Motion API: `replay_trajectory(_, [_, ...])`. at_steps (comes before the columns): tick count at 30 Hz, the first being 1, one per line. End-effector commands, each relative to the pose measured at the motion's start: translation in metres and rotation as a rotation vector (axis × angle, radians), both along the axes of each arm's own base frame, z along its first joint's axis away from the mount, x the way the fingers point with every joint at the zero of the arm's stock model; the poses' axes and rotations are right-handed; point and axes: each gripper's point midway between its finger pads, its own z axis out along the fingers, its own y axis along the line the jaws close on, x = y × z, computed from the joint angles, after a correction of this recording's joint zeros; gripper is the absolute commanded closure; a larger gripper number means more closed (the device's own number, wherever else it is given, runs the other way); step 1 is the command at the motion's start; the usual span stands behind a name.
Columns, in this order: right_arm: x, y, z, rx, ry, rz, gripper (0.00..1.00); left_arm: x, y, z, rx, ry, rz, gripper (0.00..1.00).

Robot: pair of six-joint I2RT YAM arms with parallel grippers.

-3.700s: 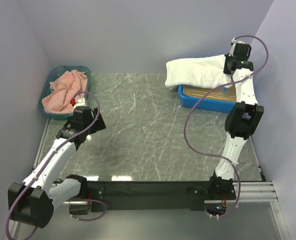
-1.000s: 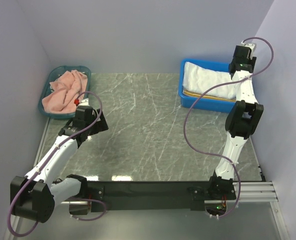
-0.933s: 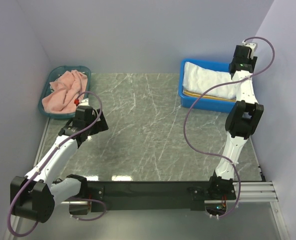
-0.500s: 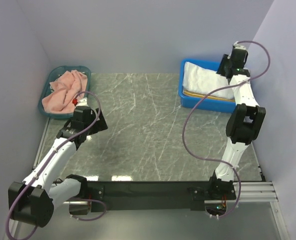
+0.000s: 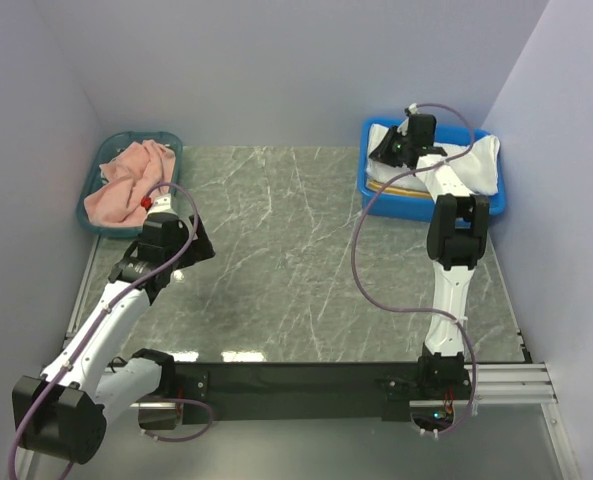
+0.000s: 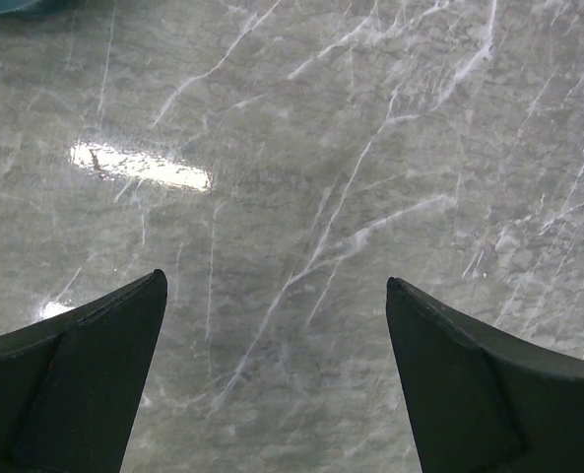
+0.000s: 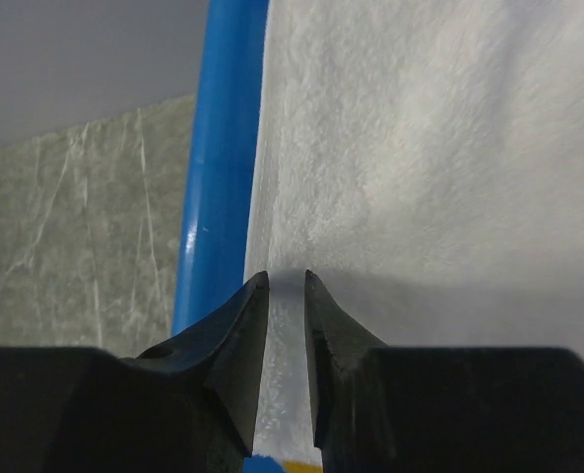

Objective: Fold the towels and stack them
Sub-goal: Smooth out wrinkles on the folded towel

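My right pincer (image 7: 288, 274) is down over the white towel (image 7: 420, 148), which lies folded in the blue bin (image 7: 223, 148) at the far right corner of the table (image 5: 276, 250). Its tips sit at the towel's left edge, just inside the bin's rim, with only a thin slit between them. I cannot tell whether any cloth is caught in that slit. A sliver of what looks like the yellow striped towel (image 5: 394, 186) shows under the white one. My left pincer (image 6: 274, 281) is released, jaws spread wide, hanging above bare marble with nothing between them. The pink towel (image 5: 126, 180) lies crumpled in the teal basket (image 5: 171, 140) at the far left corner, near that arm.
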Motion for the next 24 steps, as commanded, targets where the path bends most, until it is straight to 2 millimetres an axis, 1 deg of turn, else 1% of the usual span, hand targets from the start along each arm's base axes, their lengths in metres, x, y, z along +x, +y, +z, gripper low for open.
replay_trajectory(1, [-0.002,0.02,0.001,0.142,0.01,0.043,0.74,0.004,-0.002,0.011,-0.012,-0.05,-0.015,0.01])
replay_trajectory(2, [-0.007,0.037,-0.001,0.156,0.018,0.076,0.76,0.004,-0.002,0.011,-0.013,-0.051,-0.017,0.01])
replay_trajectory(3, [-0.014,0.045,-0.011,0.173,0.04,0.099,0.78,0.004,-0.003,0.011,-0.014,-0.051,-0.018,0.01])
replay_trajectory(4, [-0.018,0.051,-0.009,0.184,0.039,0.118,0.79,0.004,-0.003,0.012,-0.015,-0.054,-0.019,0.01])
replay_trajectory(6, [-0.026,0.06,-0.013,0.211,0.052,0.147,0.82,0.004,-0.003,0.013,-0.018,-0.055,-0.022,0.01])
replay_trajectory(9, [-0.033,0.063,-0.001,0.223,0.039,0.179,0.84,0.003,-0.003,0.012,-0.017,-0.053,-0.022,0.01])
replay_trajectory(10, [-0.034,0.063,0.011,0.217,0.017,0.186,0.84,0.003,-0.004,0.012,-0.018,-0.055,-0.023,0.01])
replay_trajectory(12, [-0.036,0.063,0.024,0.199,-0.002,0.205,0.84,0.003,-0.003,0.013,-0.019,-0.058,-0.021,0.01])
replay_trajectory(13, [-0.035,0.063,0.042,0.189,-0.041,0.217,0.84,0.003,-0.003,0.013,-0.02,-0.058,-0.021,0.01])
replay_trajectory(14, [-0.033,0.057,0.05,0.155,-0.065,0.212,0.83,0.003,-0.004,0.013,-0.019,-0.058,-0.023,0.01])
replay_trajectory(16, [-0.03,0.046,0.073,0.11,-0.105,0.18,0.79,0.003,-0.004,0.013,-0.019,-0.058,-0.023,0.01])
replay_trajectory(17, [-0.024,0.034,0.079,0.07,-0.129,0.137,0.78,0.003,-0.004,0.013,-0.019,-0.056,-0.023,0.01])
replay_trajectory(18, [-0.02,0.022,0.084,0.051,-0.15,0.105,0.75,0.003,-0.004,0.013,-0.019,-0.058,-0.023,0.01])
replay_trajectory(19, [-0.019,0.018,0.094,0.038,-0.176,0.082,0.73,0.003,-0.004,0.014,-0.02,-0.059,-0.023,0.01])
replay_trajectory(20, [-0.016,0.014,0.098,0.031,-0.19,0.058,0.71,0.003,-0.003,0.014,-0.018,-0.06,-0.019,0.01])
replay_trajectory(21, [-0.008,-0.012,0.103,0.018,-0.217,-0.005,0.7,0.004,-0.003,0.014,-0.018,-0.06,-0.02,0.01])
replay_trajectory(23, [0.0,-0.025,0.102,0.03,-0.228,-0.053,0.7,0.004,-0.003,0.013,-0.019,-0.058,-0.019,0.01])
replay_trajectory(24, [0.007,-0.03,0.107,0.038,-0.25,-0.065,0.69,0.004,-0.003,0.014,-0.017,-0.06,-0.019,0.01])
